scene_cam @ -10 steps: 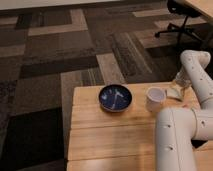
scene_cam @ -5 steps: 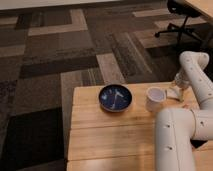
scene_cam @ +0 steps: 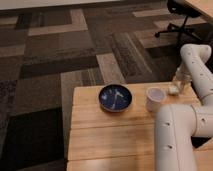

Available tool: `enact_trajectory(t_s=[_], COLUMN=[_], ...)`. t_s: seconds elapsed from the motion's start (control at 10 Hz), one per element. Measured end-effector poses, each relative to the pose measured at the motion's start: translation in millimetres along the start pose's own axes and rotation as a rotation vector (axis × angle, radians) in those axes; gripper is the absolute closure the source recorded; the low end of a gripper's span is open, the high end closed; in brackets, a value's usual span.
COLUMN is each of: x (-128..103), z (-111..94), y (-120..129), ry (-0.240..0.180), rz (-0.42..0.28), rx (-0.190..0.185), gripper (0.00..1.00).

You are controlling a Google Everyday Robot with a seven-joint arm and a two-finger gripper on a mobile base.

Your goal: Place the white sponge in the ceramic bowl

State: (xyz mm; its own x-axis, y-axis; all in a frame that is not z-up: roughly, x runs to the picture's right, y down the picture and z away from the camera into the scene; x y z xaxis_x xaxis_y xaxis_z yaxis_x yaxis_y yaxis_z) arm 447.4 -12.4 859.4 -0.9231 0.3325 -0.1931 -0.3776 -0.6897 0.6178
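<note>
Camera view: the bowl point(scene_cam: 115, 97) sits well left of the gripper point(scene_cam: 178, 84), with the cup point(scene_cam: 155, 99) between them. The sponge point(scene_cam: 173, 90) hangs from the gripper, just off the table point(scene_cam: 100, 135). I'd say: lift the sponge well above the cup, then carry it left.

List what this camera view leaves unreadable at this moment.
Camera view:
The table: front right hidden by the arm, cut by the bottom edge.
The office chair: cut by the top edge.
</note>
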Motion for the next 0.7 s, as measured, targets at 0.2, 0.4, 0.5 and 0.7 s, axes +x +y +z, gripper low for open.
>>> enact_trajectory(t_s=[0.2,0.4,0.5,0.7], x=[7.4,26.9,36.1,53.6], z=[-38.4,-71.4,-84.9,-106.7], y=[9.7,20.8,28.1,44.9], ry=[-0.007,-0.004,-0.010,-0.038], rz=[-0.050,-0.134,-0.175,-0.269], rx=[-0.021,-0.008,-0.001,0.012], gripper=[1.00,1.00,1.00,1.00])
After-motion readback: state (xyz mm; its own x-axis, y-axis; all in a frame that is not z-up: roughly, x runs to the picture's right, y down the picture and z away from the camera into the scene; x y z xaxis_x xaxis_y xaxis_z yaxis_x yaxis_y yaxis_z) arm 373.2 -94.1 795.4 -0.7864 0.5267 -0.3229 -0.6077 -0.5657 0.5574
